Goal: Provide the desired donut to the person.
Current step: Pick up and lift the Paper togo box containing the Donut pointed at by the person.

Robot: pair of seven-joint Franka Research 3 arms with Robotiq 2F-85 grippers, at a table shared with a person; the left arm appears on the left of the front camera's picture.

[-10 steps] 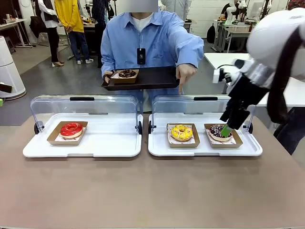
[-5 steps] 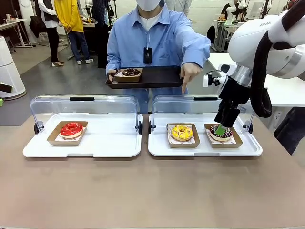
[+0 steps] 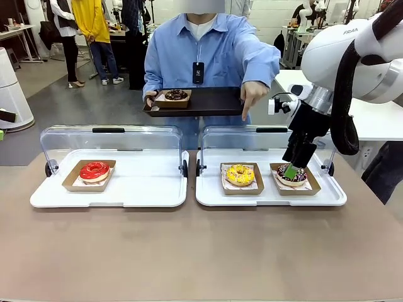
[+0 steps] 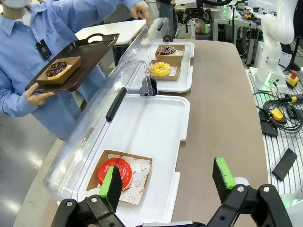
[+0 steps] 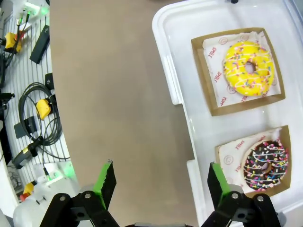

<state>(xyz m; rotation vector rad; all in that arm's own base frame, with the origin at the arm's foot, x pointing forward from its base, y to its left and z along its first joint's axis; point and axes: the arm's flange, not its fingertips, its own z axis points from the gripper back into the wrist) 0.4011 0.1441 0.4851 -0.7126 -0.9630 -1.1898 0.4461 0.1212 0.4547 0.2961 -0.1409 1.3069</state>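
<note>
Two white trays sat side by side on the brown table (image 3: 201,251). The left tray (image 3: 145,192) held a red donut (image 3: 94,170) in a cardboard box (image 3: 70,181). The right tray (image 3: 327,196) held a yellow donut (image 3: 240,174) and, just beside it, a chocolate sprinkled donut (image 5: 266,163), each in its own box.

The right gripper (image 3: 293,170) hung well above the right tray's edge, short of the chocolate sprinkled donut, with its fingers spread wide and nothing between them. The left gripper (image 4: 166,177) was spread and empty too. In its wrist view, one finger overlapped the red donut's box and the other the bare table.

Across the table the person (image 3: 211,50) held a black tray (image 3: 214,100) in one hand, with a plain chocolate donut (image 3: 175,95) lying on it in a box. The person's other hand (image 3: 252,93) pointed a finger straight down above the right tray's clear lid (image 3: 252,139) — toward the yellow donut's end of that tray.
</note>
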